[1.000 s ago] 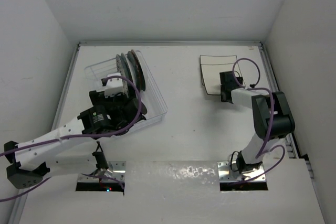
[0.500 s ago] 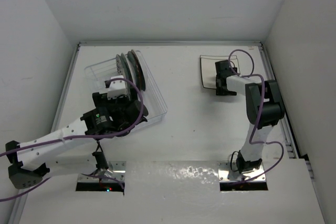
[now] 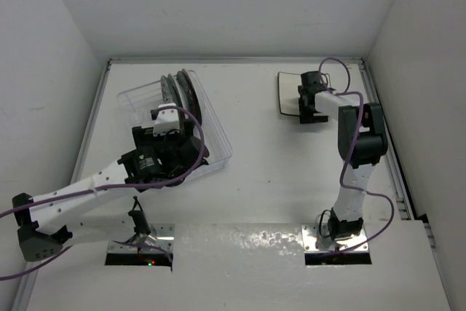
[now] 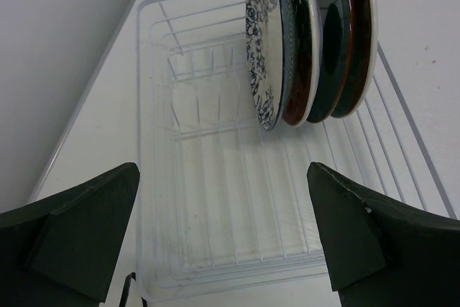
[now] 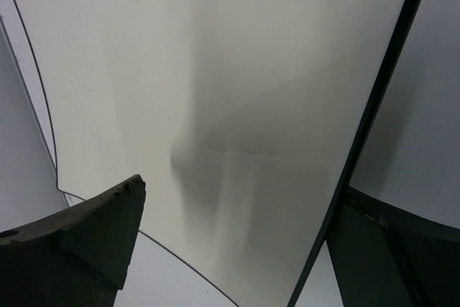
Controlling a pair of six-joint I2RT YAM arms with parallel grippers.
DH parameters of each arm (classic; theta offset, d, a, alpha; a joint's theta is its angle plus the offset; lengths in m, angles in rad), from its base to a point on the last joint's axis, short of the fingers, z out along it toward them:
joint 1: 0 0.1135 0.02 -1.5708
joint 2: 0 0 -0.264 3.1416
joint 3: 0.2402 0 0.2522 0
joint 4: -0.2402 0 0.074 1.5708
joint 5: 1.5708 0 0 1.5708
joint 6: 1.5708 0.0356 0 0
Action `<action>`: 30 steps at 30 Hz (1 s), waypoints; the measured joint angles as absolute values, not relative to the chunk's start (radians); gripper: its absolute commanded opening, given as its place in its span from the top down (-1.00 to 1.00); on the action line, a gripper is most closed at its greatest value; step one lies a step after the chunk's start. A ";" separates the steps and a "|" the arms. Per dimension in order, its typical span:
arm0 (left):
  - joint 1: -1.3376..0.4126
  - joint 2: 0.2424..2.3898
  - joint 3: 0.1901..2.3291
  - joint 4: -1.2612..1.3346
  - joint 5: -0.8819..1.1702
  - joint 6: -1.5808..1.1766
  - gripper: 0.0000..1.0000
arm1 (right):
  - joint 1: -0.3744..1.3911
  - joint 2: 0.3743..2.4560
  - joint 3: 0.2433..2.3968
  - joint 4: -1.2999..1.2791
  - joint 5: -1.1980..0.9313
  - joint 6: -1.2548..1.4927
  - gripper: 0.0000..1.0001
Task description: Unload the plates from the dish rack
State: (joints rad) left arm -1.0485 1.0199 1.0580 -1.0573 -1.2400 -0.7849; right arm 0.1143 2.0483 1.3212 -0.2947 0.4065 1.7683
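The clear dish rack point(image 3: 218, 142) sits on the left side of the bench point(image 3: 269, 180), angled so that 1 short end points toward the far wall. At that far end the round plates stand on edge, packed face to face: a white plate with blue flowers point(image 4: 262, 48) on the left of the row, then red plates point(image 4: 338, 41) with dark teal faces to its right. I cannot tell exactly how many red ones there are. The rest of the rack's ribbed floor is bare.

The left fingers point(image 4: 79, 235) hang over the near end of the rack, spread wide and holding nothing, pointing along the rack toward the standing plates and well apart from them.

On the far right of the bench the square cream plate point(image 3: 288, 98) lies flat. The right fingers point(image 5: 86, 242) are just above it, spread wide, with the plate's pale surface filling the gap between them and its dark rim line running past the right finger. They grip nothing.
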 measured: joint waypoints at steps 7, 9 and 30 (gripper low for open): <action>-1.003 1.047 1.058 -0.992 -1.197 -0.728 -1.00 | 0.080 2.035 1.292 -0.259 0.302 1.729 -0.98; -0.978 1.052 1.058 -0.952 -1.159 -0.697 -1.00 | 0.071 2.017 1.254 -0.223 0.279 1.724 -0.98; -0.514 1.361 1.427 -0.708 -0.707 -0.572 -0.85 | 0.168 1.694 1.058 -0.282 0.101 0.959 -0.97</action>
